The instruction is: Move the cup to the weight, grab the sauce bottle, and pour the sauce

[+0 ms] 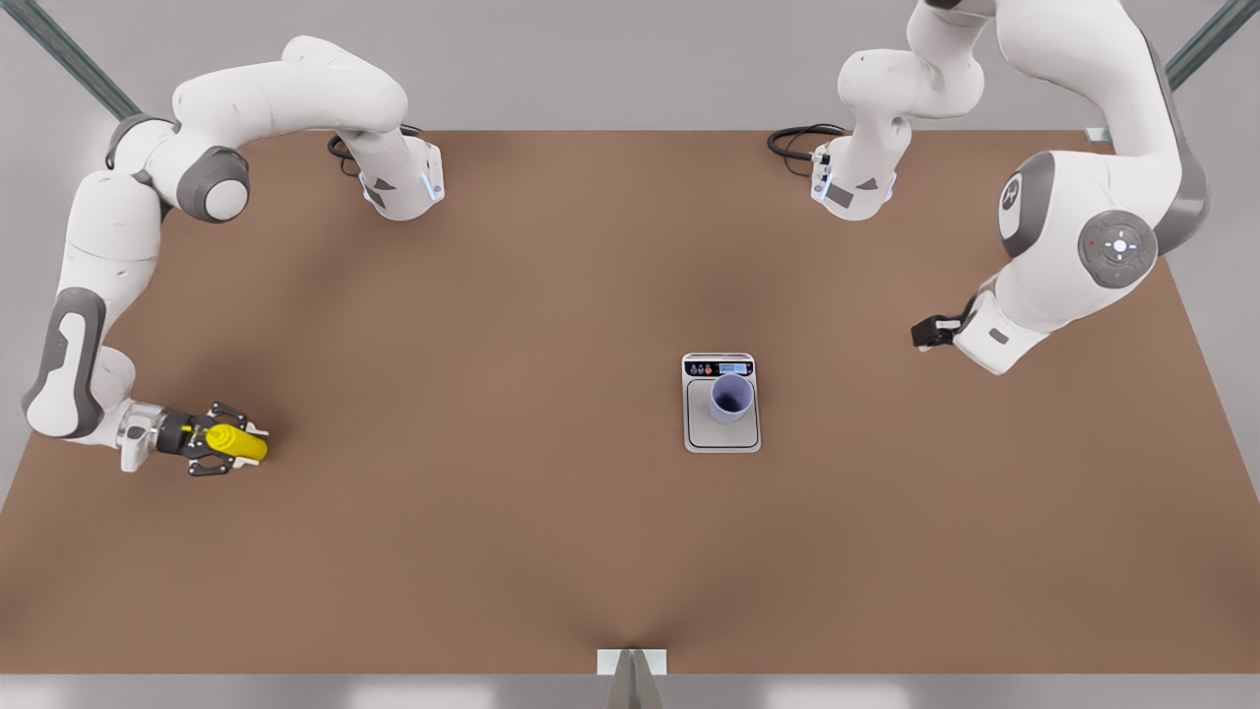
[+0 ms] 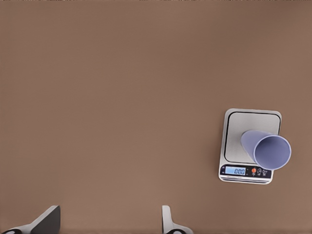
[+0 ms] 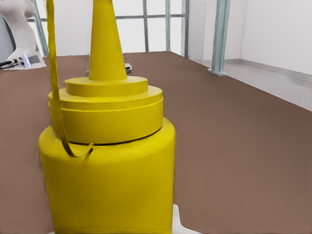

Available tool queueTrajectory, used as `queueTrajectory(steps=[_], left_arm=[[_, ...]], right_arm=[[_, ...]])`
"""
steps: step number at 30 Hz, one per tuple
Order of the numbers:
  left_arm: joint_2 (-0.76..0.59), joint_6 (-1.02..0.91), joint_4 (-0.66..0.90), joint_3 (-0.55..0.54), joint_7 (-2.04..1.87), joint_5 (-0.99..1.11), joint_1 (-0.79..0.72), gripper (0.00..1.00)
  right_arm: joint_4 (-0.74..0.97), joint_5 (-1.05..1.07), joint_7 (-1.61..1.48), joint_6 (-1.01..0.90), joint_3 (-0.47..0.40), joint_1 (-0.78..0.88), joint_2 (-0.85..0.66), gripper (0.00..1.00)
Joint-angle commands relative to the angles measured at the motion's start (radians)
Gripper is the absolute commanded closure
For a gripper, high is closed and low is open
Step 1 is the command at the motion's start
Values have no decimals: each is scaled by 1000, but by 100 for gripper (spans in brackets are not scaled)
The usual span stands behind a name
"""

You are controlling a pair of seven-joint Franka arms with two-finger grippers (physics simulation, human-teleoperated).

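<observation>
Right gripper (image 1: 224,440) at the front view's left, clenched on the sauce bottle (image 1: 236,442) low over the brown table (image 1: 492,532). Left gripper (image 1: 923,333) at the front view's right, fingers (image 2: 46,222) spread and empty, waiting well apart from the scale (image 1: 722,428). Cup (image 1: 731,397) upright on the scale's plate, interior bare. Grey walls, metal struts (image 3: 220,34) beyond.

Lavender cup (image 1: 731,398) upright on weight (image 1: 722,434); yellow sauce bottle (image 1: 236,443) held.
</observation>
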Motion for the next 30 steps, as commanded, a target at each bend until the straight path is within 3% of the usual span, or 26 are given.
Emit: queueTrajectory(steps=[1, 30], left_arm=[[0, 0, 0, 0, 0, 10, 1, 0], [0, -1, 0, 2, -2, 11, 1, 0]], right_arm=[[0, -1, 9, 0, -2, 2, -2, 51], [14, -285, 488, 107, 5, 437, -366, 51]])
